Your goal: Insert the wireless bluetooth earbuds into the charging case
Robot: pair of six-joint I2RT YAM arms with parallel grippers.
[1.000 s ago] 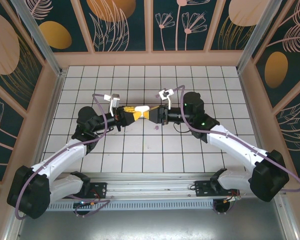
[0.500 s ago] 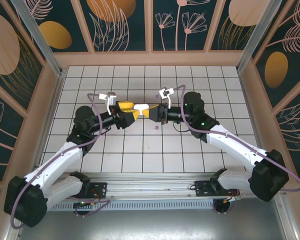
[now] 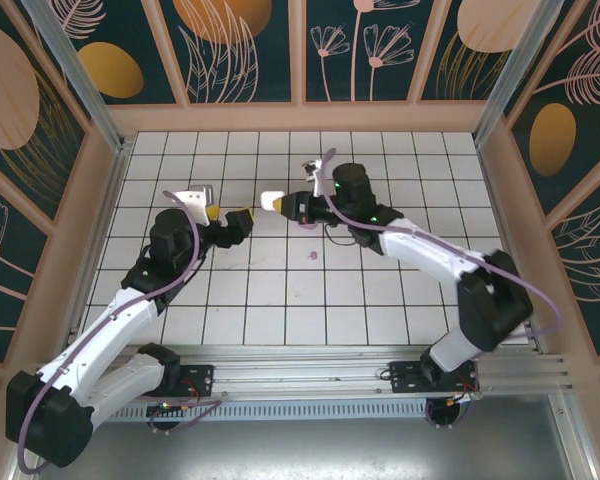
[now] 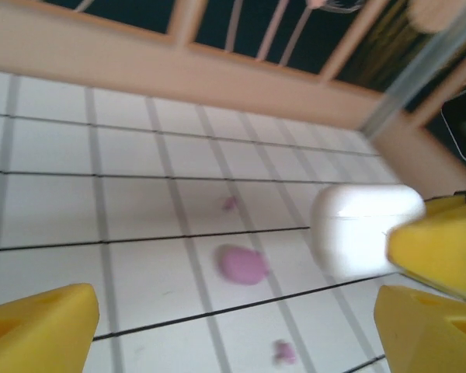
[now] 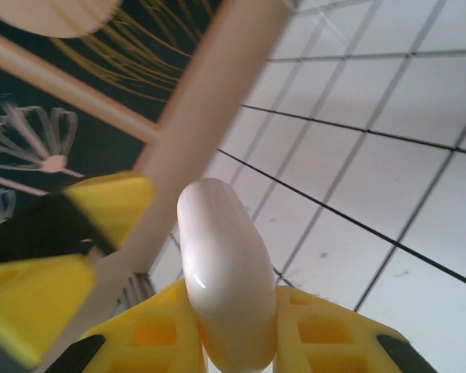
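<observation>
Right gripper (image 3: pixel 284 204) clamped on white case (image 3: pixel 272 202), long axis pointing frame-left; left gripper (image 3: pixel 229 219) open, lilac earbud (image 3: pixel 312 256) lower right of it.

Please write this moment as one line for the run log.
left gripper: open, empty | right gripper: shut on white case | small lilac piece: loose on tiles

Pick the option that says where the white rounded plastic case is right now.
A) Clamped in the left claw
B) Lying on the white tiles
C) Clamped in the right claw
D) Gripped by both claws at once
C: the right claw is shut on the white rounded plastic case, holding it above the tiles, while the left claw stands open and apart from it.
</observation>
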